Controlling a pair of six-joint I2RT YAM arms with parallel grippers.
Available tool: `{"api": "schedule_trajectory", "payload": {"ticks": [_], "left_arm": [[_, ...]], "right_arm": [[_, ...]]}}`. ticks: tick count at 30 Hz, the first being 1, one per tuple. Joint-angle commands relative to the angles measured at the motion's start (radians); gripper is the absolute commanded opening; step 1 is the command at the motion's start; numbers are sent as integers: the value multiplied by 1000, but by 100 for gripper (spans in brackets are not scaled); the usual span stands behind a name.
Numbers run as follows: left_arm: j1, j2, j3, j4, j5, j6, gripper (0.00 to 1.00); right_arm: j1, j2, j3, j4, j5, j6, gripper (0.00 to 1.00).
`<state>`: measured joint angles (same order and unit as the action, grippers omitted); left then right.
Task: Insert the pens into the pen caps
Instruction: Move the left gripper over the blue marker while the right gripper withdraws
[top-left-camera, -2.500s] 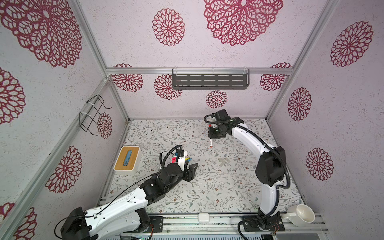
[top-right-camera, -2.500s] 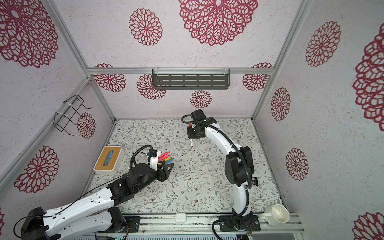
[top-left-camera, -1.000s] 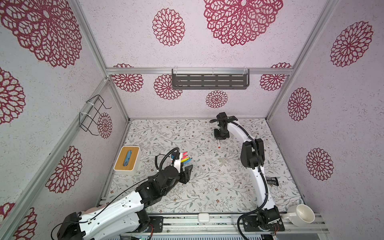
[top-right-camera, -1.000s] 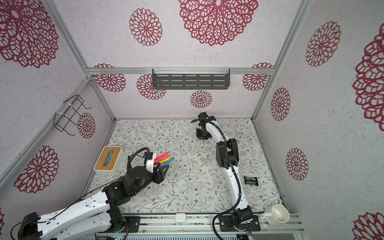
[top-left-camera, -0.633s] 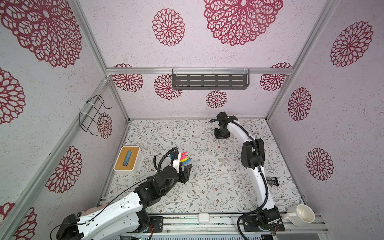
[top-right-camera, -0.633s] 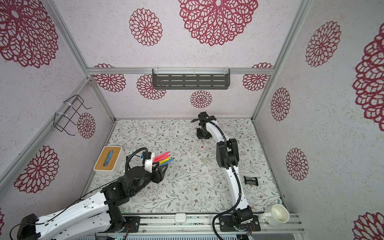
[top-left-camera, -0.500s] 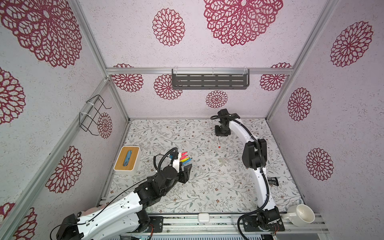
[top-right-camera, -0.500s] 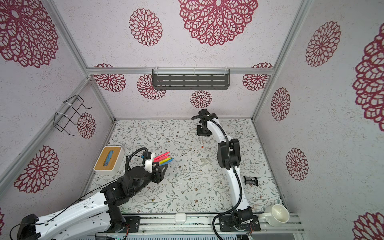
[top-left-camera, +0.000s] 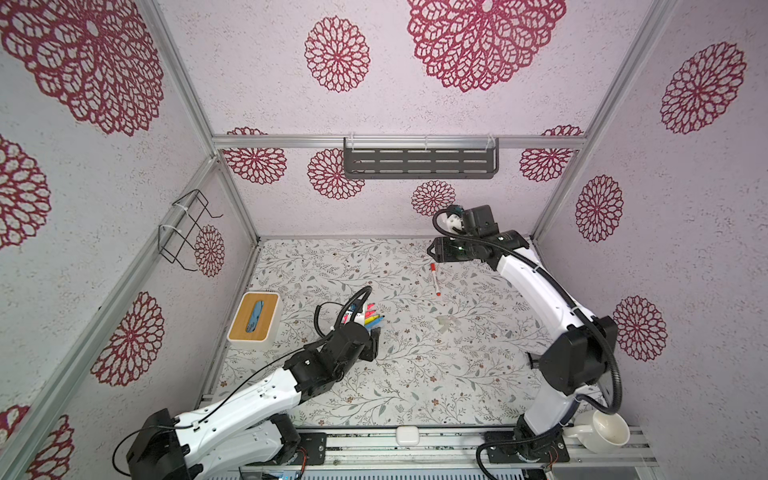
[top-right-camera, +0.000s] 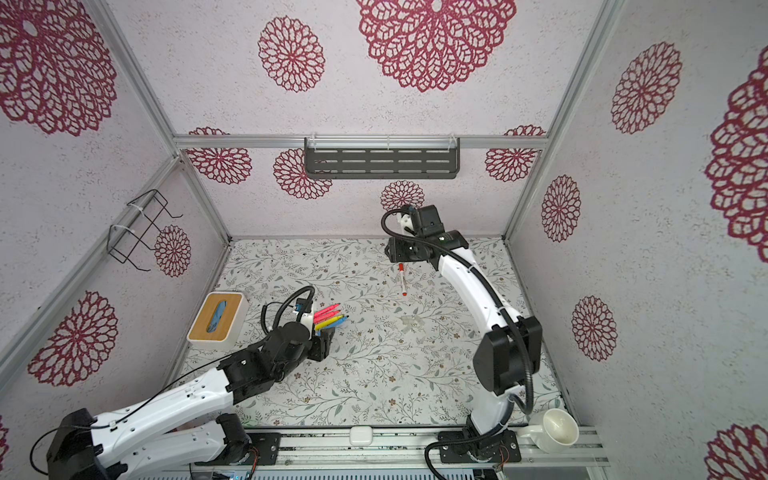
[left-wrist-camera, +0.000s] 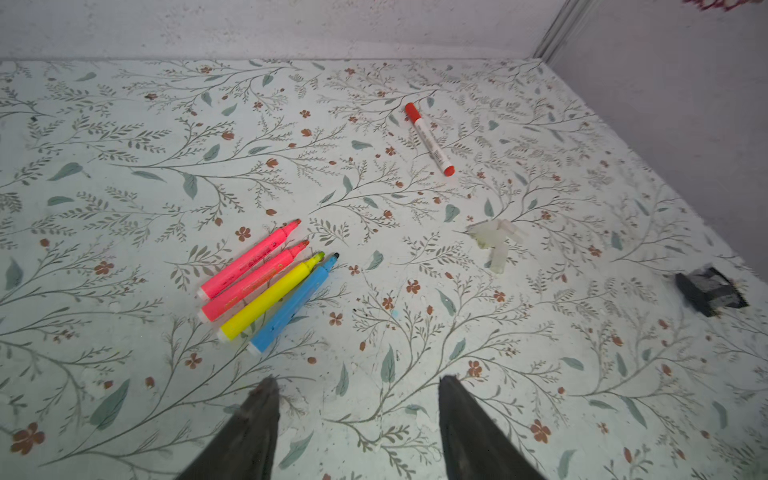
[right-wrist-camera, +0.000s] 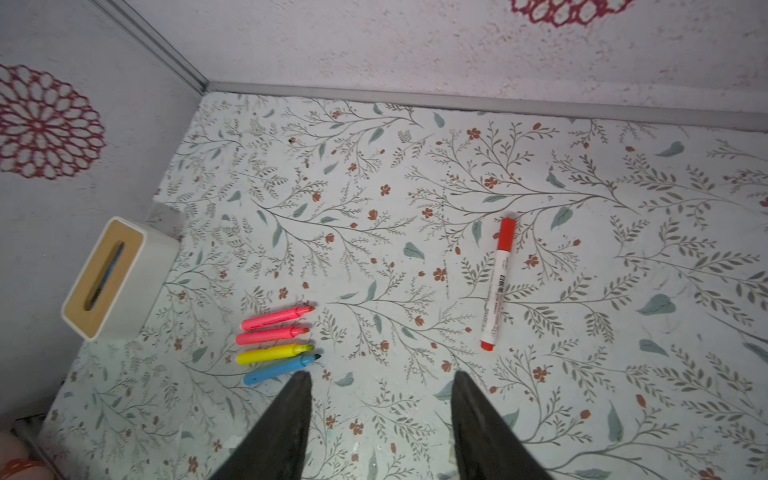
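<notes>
Pens lie in two places on the flowered tabletop (left-wrist-camera: 124, 174). Four coloured pens (left-wrist-camera: 266, 286), two pink, one yellow and one blue, are side by side and touching. Their writing tips are bare and all point the same way. In both top views this row is just beyond the left pincer (left-wrist-camera: 357, 380), partly hidden by its wrist. The left pincer is open: its two dark fingers stand apart above the tabletop and nothing is between them.

A white pen (right-wrist-camera: 498, 286) with red at both ends lies alone nearer the back wall, well apart from the row. The right pincer (right-wrist-camera: 380, 374) hangs near this pen; it is open too and holds nothing.

The caps (left-wrist-camera: 494, 243), whitish and half clear, form a small heap to the right of the coloured row, nearer the front than the white pen, touching no pen. A box (right-wrist-camera: 108, 278) with a wooden top stands at the left wall. A small black object (left-wrist-camera: 710, 291) lies by the right wall.
</notes>
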<state>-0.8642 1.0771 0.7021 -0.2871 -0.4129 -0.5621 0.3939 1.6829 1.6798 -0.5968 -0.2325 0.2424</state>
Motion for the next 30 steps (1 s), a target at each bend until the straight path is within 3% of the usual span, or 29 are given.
{"api": "schedule_trajectory", "payload": {"ticks": [1, 9, 21, 30], "left_arm": [[66, 68, 50, -75, 49, -12, 62], [217, 280, 151, -48, 241, 60, 59], [280, 541, 300, -93, 284, 122, 53], [297, 619, 346, -125, 314, 146, 52]], "right_arm": [[-7, -128, -129, 143, -45, -12, 58], [-6, -373, -387, 195, -118, -49, 59], [-7, -632, -659, 226, -156, -31, 63], [-8, -719, -784, 241, -155, -5, 63]]}}
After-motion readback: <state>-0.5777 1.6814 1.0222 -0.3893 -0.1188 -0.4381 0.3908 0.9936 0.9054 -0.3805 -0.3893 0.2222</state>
